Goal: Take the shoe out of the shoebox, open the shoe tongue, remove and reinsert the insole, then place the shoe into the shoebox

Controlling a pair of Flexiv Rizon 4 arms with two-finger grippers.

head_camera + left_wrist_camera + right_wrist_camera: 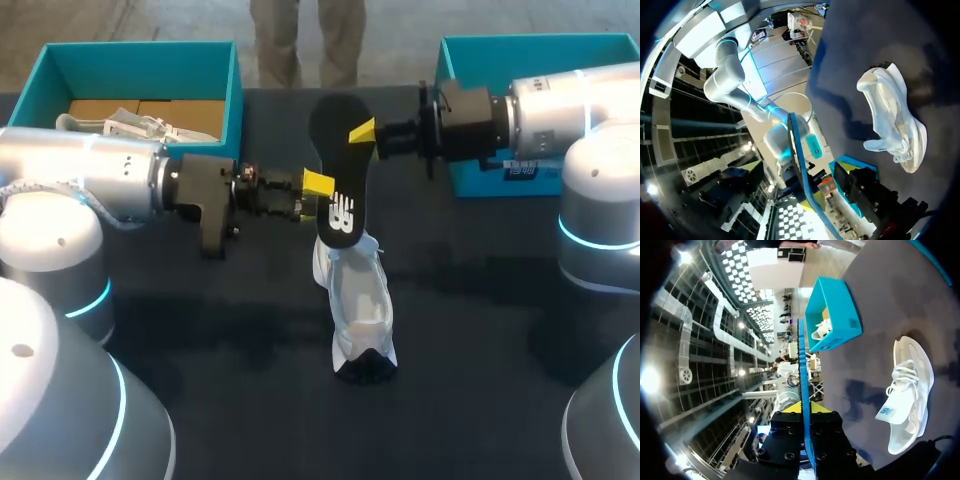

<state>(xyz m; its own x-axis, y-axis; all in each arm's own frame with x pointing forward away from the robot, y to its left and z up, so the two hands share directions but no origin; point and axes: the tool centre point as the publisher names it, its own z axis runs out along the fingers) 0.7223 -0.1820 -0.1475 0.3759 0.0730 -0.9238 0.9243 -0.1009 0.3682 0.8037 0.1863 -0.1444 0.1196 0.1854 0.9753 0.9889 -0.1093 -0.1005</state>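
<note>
The right end effector (pixel 804 409) is clamped on the insole (pixel 335 165), holding it upright just over the shoe (pixel 360 305) on the worktop (pixel 200 330), likely ready for reinsertion. The left end effector (pixel 318 183) meets the insole lower down, perhaps steadying it; whether it grips I cannot tell

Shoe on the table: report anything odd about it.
The shoe has its tongue flipped out and its insole removed: left gripper and right gripper hold it above the shoe. No damage shows.

place: robot lab | cue: left arm (pixel 80 170), right arm (pixel 570 110) over dark table (pixel 200 335)
</note>
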